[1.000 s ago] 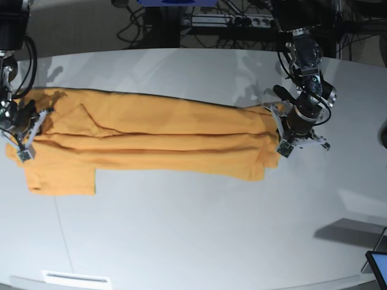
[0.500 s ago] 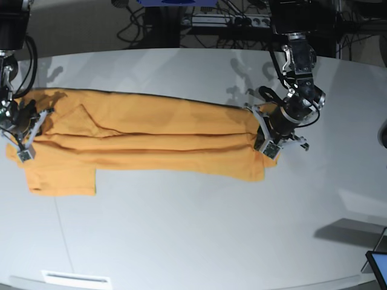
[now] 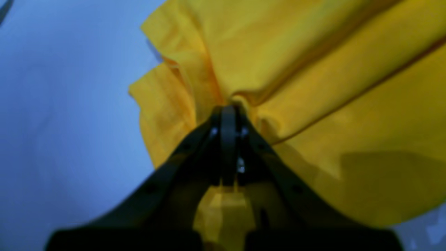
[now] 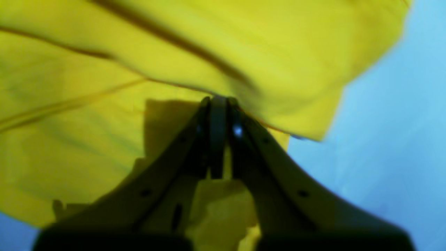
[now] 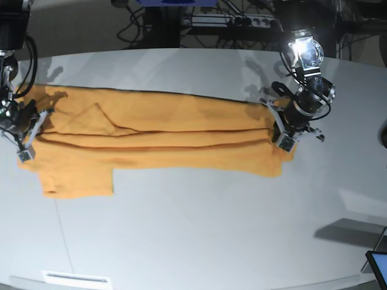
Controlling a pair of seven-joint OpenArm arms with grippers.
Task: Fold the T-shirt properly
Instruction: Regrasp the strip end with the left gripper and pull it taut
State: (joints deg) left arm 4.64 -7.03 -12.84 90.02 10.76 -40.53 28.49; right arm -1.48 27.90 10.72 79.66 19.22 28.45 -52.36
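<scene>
Both hands, left [image 3: 228, 115] and right [image 4: 217, 104], pinch the shirt [image 5: 169, 133] shut; a weak pinch could let an end slip and bunch.

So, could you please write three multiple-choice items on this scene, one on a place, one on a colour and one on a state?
1. Where does the T-shirt lie?
A. stretched across the table
B. hanging off the table's edge
C. bunched in one heap

2. What colour is the T-shirt?
A. blue
B. orange-yellow
C. white

3. How is the left gripper?
A. wide open above the cloth
B. away from the cloth
C. shut on the T-shirt

Answers:
1. A, the base view shows it spread long between both arms.
2. B, all views show that colour.
3. C, the left wrist view shows cloth pinched between closed jaws.
</scene>
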